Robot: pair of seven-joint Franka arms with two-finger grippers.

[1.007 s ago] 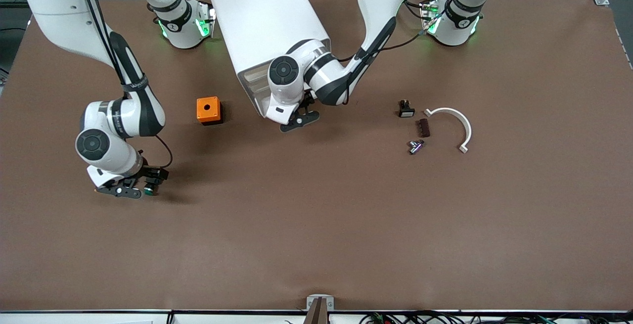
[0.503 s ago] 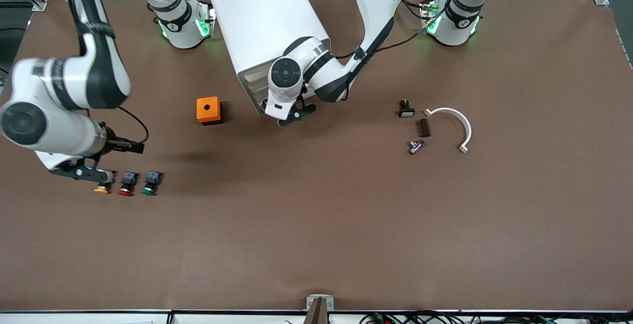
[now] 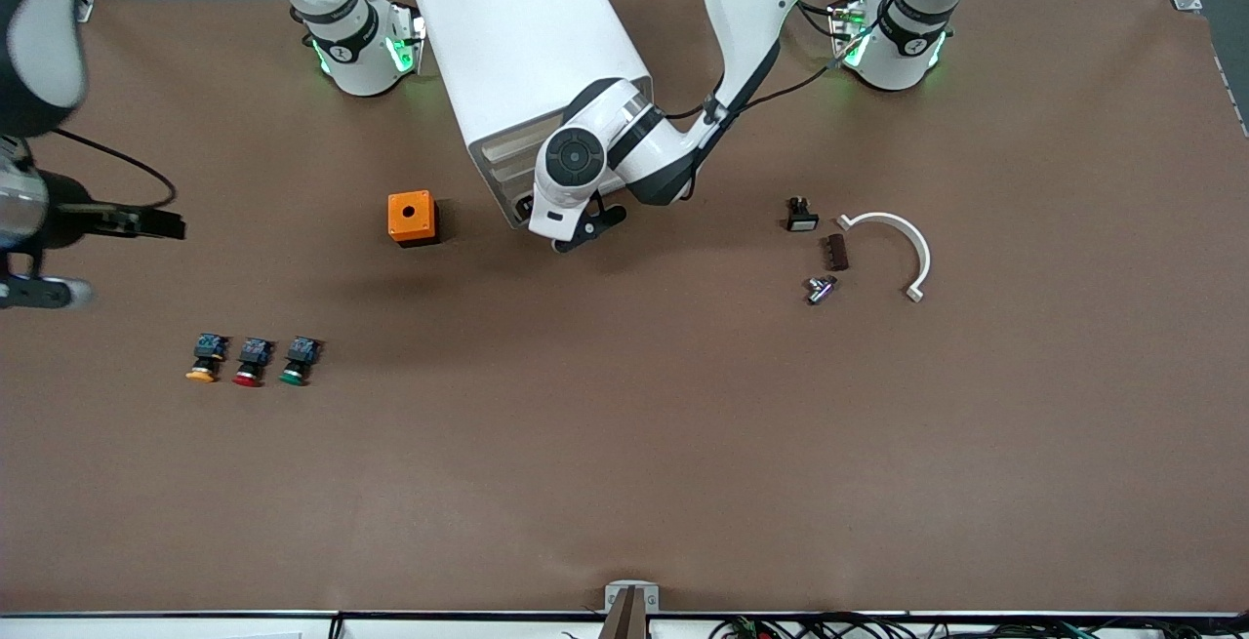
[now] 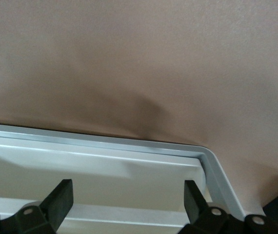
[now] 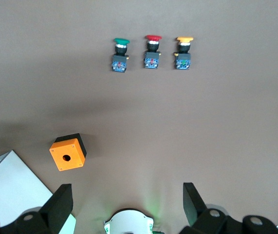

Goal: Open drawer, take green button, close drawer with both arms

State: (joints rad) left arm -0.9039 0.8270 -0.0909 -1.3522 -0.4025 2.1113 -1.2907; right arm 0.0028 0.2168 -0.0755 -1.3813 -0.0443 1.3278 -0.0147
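The green-capped button [image 3: 297, 362] [image 5: 121, 54] lies on the table beside a red-capped [image 3: 252, 363] and a yellow-capped one [image 3: 202, 359], nearer the front camera than the orange box. My right gripper [image 3: 39, 292] [image 5: 128, 204] hangs open and empty high over the right arm's end of the table, apart from the buttons. The white cabinet [image 3: 527, 44] stands at the back. My left gripper [image 3: 584, 225] [image 4: 128, 204] is open right at its front, low by the table. Its fingers [image 4: 61, 202] straddle the lowest drawer [image 4: 105, 173], which looks pushed in.
An orange box [image 3: 411, 218] [image 5: 68, 153] with a round hole sits beside the cabinet. Toward the left arm's end lie a curved white piece [image 3: 903, 239], a small black part [image 3: 802, 216], a brown block [image 3: 836, 252] and a metal piece [image 3: 821, 288].
My right arm has risen and swung away toward the table's edge, leaving the green button on the table beside the red one. My left gripper has crept closer to the cabinet front.
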